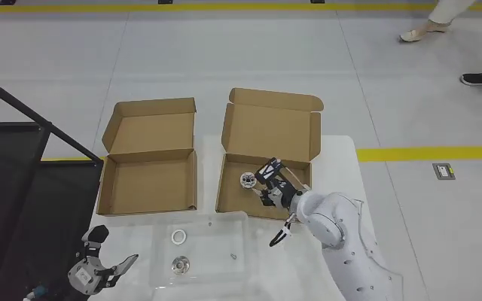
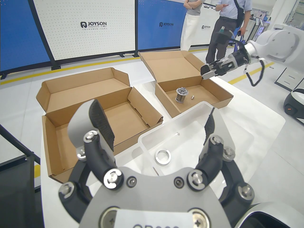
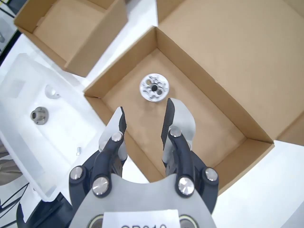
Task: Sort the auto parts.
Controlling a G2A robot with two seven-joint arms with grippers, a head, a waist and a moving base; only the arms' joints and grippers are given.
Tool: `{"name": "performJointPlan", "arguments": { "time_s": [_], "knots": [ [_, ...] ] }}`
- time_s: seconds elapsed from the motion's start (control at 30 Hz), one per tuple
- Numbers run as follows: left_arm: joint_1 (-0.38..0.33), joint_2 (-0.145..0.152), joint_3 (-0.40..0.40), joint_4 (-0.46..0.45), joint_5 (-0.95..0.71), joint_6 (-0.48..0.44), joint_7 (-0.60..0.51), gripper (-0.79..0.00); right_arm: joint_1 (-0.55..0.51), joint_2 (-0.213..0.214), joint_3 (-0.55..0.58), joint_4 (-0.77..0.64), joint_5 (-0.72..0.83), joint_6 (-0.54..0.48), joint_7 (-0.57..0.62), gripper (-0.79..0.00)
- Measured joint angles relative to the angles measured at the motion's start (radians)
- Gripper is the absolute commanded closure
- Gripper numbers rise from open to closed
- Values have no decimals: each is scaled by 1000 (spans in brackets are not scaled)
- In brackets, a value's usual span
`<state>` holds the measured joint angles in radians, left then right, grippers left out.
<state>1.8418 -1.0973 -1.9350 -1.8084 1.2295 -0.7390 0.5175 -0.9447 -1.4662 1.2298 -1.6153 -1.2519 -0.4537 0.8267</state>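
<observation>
The right gripper point(image 3: 145, 116) hangs over the right-hand box point(image 1: 233, 197), fingers half open, nothing between them. Take the clear tray point(image 1: 211, 233) as the dial's centre in the top view. That box sits at one o'clock, the bare left-hand box point(image 1: 147, 184) at eleven. The left gripper point(image 2: 152, 109), wide open and empty, waits out at nine.

The flanged hub point(image 3: 154, 90) stands on end at one o'clock on the right-hand box's floor, just ahead of the right fingertips, with a small pin point(image 2: 192, 97) lying just beside it. In the tray wait a ring point(image 2: 163, 157) at ten, a flanged bushing point(image 3: 39, 115) at eight and another pin point(image 3: 78, 151) at three.

Here's the danger, as I read it. That hub is tall on a narrow foot, so a finger clipping its flange on any sideways swing could tip it and send it rolling into the pin. The cardboard looks light, and a pad catching a wall could drag the whole box across the table. The tray's pin is tiny and lies flat, so a pinch there may well slip or flick it away. And with one box holding nothing, a part dropped in the wrong carton would spoil the sort.
</observation>
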Motion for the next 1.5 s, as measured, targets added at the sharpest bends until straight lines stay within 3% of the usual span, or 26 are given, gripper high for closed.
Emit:
{"name": "performJointPlan", "arguments": {
  "time_s": [0.23,0.33,0.43,0.97,1.17,1.3,1.5],
  "knots": [
    [0,0,0,0,0,0,0,-785,-130,10,-145,-202,-118,-86,33,-391],
    [0,0,0,0,0,0,0,-785,-148,12,-212,-225,-154,-135,64,-548],
    [0,0,0,0,0,0,0,-785,-147,11,-270,-219,-159,-172,86,-785],
    [0,0,0,0,0,0,0,-785,-131,5,-325,-188,-183,-138,109,-785],
    [0,0,0,0,0,0,0,-785,-77,-18,-425,-103,-236,-34,149,-785],
    [0,0,0,0,0,0,0,-785,-38,-36,-464,-51,-215,23,213,-566],
    [0,0,0,0,0,0,0,-785,3,-57,-499,14,-189,92,266,-554]
  ]
}}
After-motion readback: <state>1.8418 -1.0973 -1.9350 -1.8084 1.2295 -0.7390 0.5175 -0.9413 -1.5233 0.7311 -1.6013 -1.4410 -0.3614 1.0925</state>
